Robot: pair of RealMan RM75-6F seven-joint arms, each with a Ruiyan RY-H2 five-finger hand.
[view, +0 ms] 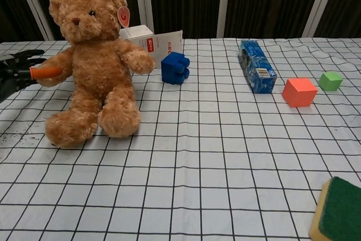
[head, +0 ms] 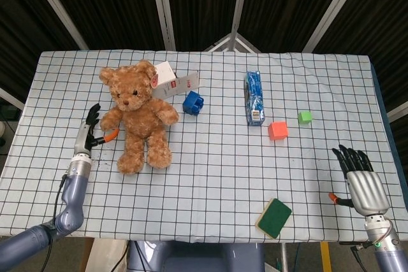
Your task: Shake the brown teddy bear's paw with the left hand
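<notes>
Bear (head: 140,116) sat upright near the table's far-left corner, legs forward, one paw (head: 107,122) held out toward the left hand (head: 91,130). That hand lay just beside the paw with its fingers spread; an orange-tipped digit (view: 44,71) reached toward the paw, and in the chest view the tip touched or nearly touched the fur. Whether any real grip existed could not be told, since most of the hand fell off that view's left edge. The step in hand was judged to be letting go of the paw. The next move would call for drawing the open hand away from the paw without toppling the bear. The right hand (head: 362,176) rested near the table's near-right corner, fingers apart, holding nothing. The surface was a white cloth (head: 217,176) with a black grid, lying fairly flat. On it stood a blue block (head: 192,102), a blue box (head: 254,97), an orange cube (head: 277,130), a green cube (head: 305,117), a sponge (head: 274,217) and a white carton (head: 175,82) behind the bear. Dark ribbed panels and pale frame bars closed off the room behind.
</notes>
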